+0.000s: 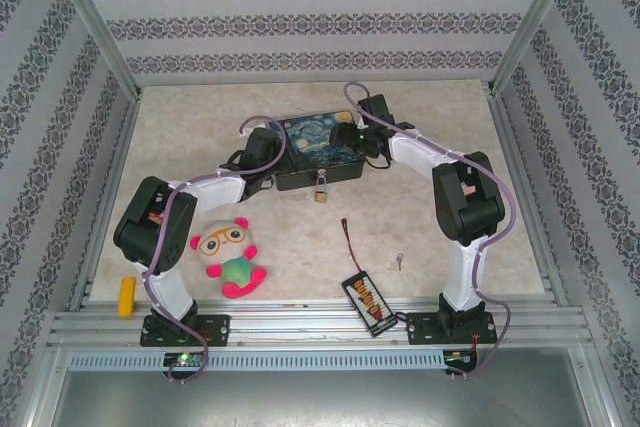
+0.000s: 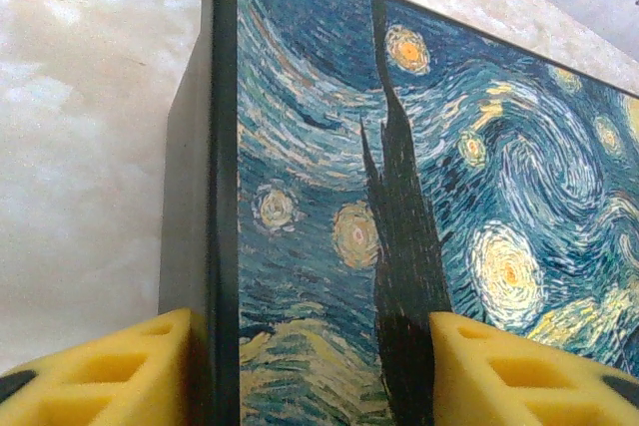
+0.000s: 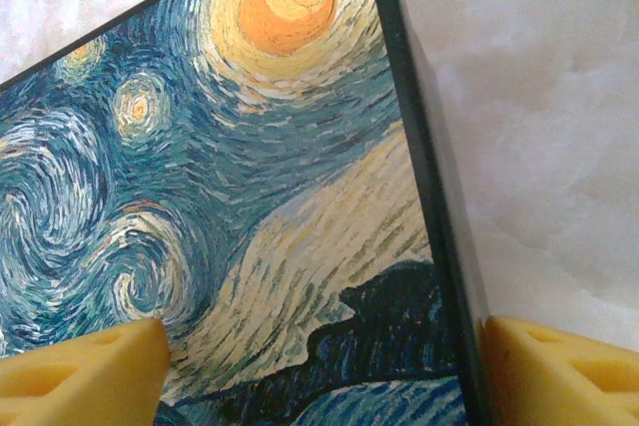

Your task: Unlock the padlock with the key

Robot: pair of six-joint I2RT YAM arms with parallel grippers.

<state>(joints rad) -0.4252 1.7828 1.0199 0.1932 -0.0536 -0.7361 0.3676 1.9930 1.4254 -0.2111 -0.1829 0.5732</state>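
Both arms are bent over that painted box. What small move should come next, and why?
Probably lift the right jaws off the tin box and swing them toward the key. Both pairs of jaws stand open astride the box's ends, holding nothing. The key lies loose nearer the right arm, and the padlock hangs at the box's front.

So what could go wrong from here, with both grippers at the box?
The left gripper and right gripper straddle the tin box's end edges, jaws open; nudging it could swing the padlock away. The key lies flat on the table, small and thin, probably hard to pinch, and near the wire.
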